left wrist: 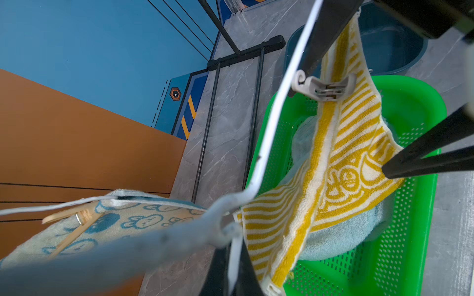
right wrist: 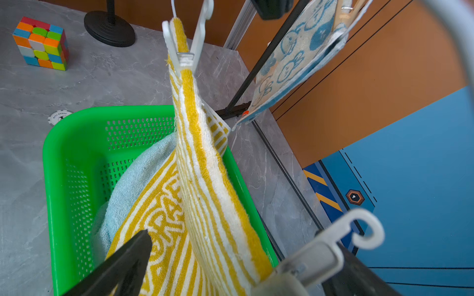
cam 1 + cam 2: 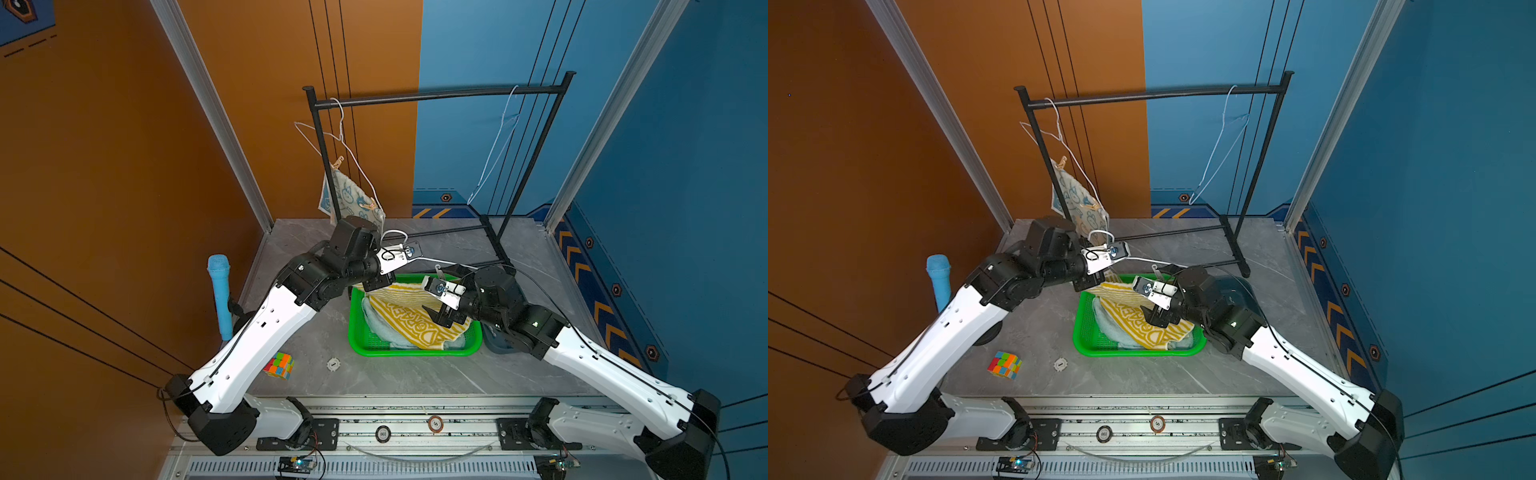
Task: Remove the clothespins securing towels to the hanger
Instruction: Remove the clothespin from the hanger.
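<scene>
My left gripper (image 3: 376,286) (image 1: 234,258) is shut on a white hanger (image 1: 277,107) over the green basket. A yellow-and-white striped towel (image 3: 411,320) (image 2: 205,159) hangs from that hanger by white plastic clips (image 1: 323,87) (image 2: 184,46) and sags onto a pale blue-green towel (image 1: 333,238). My right gripper (image 3: 432,293) (image 2: 238,243) is open astride the striped towel, with one clip (image 2: 331,246) lying against a finger. The bunny-print towel (image 3: 349,199) (image 3: 1077,203) hangs from another wire hanger (image 3: 345,137) by two wooden clothespins (image 3: 338,162) (image 3: 370,204) (image 1: 77,220).
The black rack (image 3: 440,96) stands at the back, with a bare pale hanger (image 3: 498,145) at its right end. The green basket (image 3: 415,353) sits mid-table beside a dark blue bin (image 3: 494,343). A colour cube (image 3: 279,365), a chip (image 3: 333,364) and a blue microphone (image 3: 220,299) are on the left.
</scene>
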Action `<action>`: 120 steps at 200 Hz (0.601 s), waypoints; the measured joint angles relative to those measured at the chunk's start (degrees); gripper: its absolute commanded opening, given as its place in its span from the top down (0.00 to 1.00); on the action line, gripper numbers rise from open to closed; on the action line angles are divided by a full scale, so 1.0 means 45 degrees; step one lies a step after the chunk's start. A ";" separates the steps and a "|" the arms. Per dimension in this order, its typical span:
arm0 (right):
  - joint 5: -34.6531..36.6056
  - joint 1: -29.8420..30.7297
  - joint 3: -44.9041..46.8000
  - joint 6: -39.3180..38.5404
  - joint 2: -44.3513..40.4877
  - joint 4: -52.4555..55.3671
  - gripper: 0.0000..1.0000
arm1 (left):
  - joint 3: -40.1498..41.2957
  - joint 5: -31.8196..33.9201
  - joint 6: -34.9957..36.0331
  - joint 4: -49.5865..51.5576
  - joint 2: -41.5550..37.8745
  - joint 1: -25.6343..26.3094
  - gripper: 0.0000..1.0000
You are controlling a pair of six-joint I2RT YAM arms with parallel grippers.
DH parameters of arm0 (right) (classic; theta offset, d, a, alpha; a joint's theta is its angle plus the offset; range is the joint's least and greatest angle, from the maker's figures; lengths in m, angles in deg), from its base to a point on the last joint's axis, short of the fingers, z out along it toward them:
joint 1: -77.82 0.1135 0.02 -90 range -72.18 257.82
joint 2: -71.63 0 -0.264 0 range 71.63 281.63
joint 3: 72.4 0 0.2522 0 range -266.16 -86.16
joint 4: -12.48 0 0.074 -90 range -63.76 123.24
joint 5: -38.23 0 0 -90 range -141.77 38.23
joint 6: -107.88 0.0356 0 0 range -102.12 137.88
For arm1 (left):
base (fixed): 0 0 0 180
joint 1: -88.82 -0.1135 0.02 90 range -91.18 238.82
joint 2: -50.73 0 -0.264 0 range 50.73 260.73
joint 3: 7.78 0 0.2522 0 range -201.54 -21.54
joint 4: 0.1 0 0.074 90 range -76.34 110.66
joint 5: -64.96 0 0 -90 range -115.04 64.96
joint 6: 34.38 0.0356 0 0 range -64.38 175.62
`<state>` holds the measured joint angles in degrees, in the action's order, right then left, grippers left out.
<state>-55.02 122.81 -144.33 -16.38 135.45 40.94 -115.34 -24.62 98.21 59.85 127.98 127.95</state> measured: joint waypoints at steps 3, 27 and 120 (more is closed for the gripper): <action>-0.0019 0.0000 -0.0010 -0.0039 0.0000 0.0029 0.00 | 0.0000 0.0000 0.0000 0.0000 0.0000 0.0000 1.00; -0.0092 0.0087 -0.0121 -0.0520 0.0000 0.0520 0.02 | 0.0000 0.0000 0.0000 0.0000 0.0000 0.0000 1.00; 0.1078 0.0695 -0.1209 -0.3167 -0.0005 0.2317 0.24 | 0.0015 -0.0005 0.0000 0.0000 0.0000 0.0000 1.00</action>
<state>-50.17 125.94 -149.77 -30.63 135.42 51.36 -115.27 -24.64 98.21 59.85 127.98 127.95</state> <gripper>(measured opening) 0.786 0.057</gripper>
